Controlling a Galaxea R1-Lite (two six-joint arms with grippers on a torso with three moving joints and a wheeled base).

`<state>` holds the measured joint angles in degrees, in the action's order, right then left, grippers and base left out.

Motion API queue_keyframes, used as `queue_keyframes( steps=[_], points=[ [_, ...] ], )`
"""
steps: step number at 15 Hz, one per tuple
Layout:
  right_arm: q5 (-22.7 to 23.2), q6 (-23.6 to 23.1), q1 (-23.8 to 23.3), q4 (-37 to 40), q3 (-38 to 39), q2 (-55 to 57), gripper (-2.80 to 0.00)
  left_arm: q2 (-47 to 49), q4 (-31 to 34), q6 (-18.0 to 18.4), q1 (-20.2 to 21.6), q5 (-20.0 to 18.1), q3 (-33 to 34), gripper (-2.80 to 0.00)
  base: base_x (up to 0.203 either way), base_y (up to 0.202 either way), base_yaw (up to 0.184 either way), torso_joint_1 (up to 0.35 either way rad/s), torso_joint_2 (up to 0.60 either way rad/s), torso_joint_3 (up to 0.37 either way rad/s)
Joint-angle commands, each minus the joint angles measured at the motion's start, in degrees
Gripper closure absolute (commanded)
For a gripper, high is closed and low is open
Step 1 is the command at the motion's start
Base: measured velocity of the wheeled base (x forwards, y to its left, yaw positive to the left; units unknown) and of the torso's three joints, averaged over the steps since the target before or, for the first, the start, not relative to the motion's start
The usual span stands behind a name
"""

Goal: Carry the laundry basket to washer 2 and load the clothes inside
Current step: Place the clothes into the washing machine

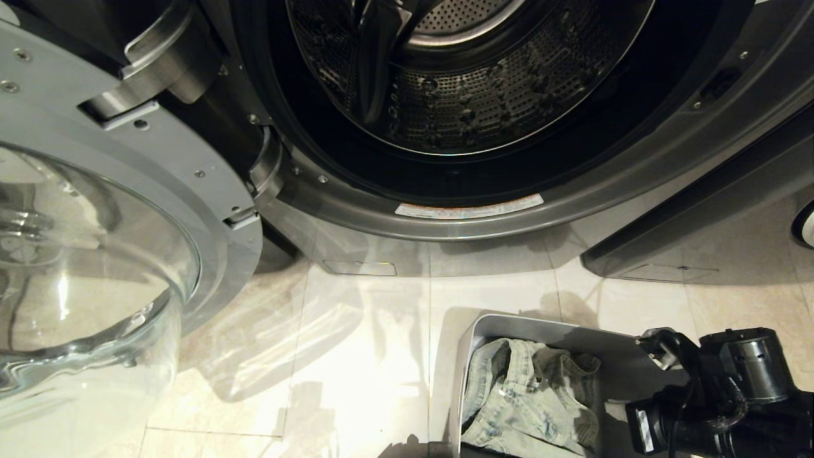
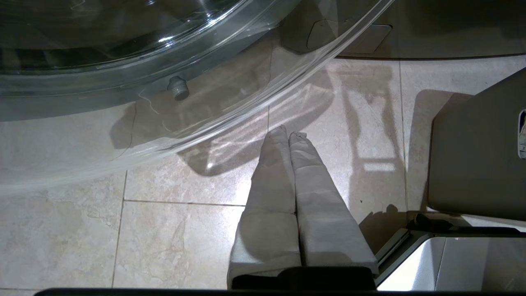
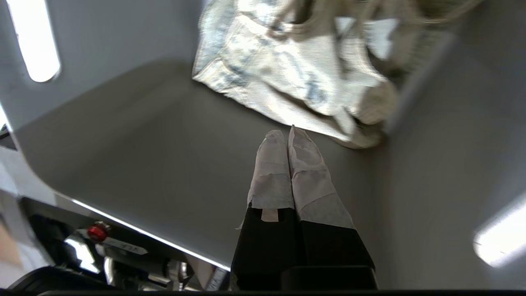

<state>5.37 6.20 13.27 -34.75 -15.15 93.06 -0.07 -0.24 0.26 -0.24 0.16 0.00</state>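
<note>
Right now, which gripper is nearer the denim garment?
Right. The right gripper is inside the laundry basket, shut, just short of the denim garment. The left gripper hangs shut above floor tiles outside the basket.

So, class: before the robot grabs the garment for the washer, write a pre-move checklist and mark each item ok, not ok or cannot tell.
1. Washer door swung open: ok.
2. Drum free of other laundry: ok as far as visible.
3. Clothes lying in the laundry basket: ok.
4. Right gripper inside the basket, near the denim: ok.
5. Right gripper open for the grab: not ok, shut.
6. Left gripper clear of the basket, over floor tiles: ok.
</note>
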Motion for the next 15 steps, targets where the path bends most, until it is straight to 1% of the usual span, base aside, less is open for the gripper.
queue_keyframes(
  steps=[1, 3, 4, 5, 8, 9, 11, 12, 14, 15],
  points=[
    [-0.1, -0.2, -1.9, 1.5, 0.1, -6.8, 0.0, 0.1, 0.0, 0.0, 0.0, 0.0, 0.0, 0.0, 0.0, 0.0, 0.0, 0.0, 0.0, 0.0],
    [-0.3, -0.4, -3.7, 5.3, 0.0, -13.1, 0.0, 0.1, 0.0, 0.0, 0.0, 0.0, 0.0, 0.0, 0.0, 0.0, 0.0, 0.0, 0.0, 0.0],
    [-0.7, -0.6, -5.4, 7.6, -0.1, -15.6, 0.0, 0.1, 0.0, 0.0, 0.0, 0.0, 0.0, 0.0, 0.0, 0.0, 0.0, 0.0, 0.0, 0.0],
    [-1.4, -1.1, -8.6, 9.1, -0.1, -16.6, 0.0, 0.1, 0.0, 0.0, 0.0, 0.0, 0.0, 0.0, 0.0, 0.0, 0.0, 0.0, 0.0, 0.0],
    [-2.1, -2.9, -21.4, 10.5, 0.0, -16.6, 0.0, 0.1, 0.0, 0.0, 0.0, 0.0, 0.0, 0.0, 0.0, 0.0, 0.0, 0.0, 0.0, 0.0],
    [-2.1, -4.0, -26.8, 10.6, -0.1, -15.8, 0.0, 0.1, 0.0, 0.0, 0.0, -0.1, 0.0, 0.0, 0.0, 0.0, 0.0, 0.0, 0.0, 0.0],
    [-2.0, -7.4, -36.4, 10.6, 0.1, -12.8, 0.0, 0.1, 0.0, 0.0, 0.0, 0.0, 0.0, 0.0, 0.0, 0.0, 0.0, 0.0, 0.0, 0.0],
    [-2.0, -9.2, -39.6, 10.4, 0.1, -9.4, 0.0, 0.1, 0.0, 0.0, 0.0, 0.0, 0.0, 0.0, 0.0, 0.0, 0.0, 0.0, 0.0, 0.0],
    [-1.7, -10.8, -42.3, 10.2, 0.5, -6.0, 0.0, 0.1, 0.0, 0.0, 0.0, 0.0, 0.0, 0.0, 0.0, 0.0, 0.0, 0.0, 0.0, 0.0],
    [-1.4, -10.9, -42.4, 10.1, 1.4, -5.5, 0.0, 0.1, 0.0, 0.0, 0.0, 0.0, 0.0, 0.0, 0.0, 0.0, 0.0, 0.0, 0.0, 0.0]
  ],
)
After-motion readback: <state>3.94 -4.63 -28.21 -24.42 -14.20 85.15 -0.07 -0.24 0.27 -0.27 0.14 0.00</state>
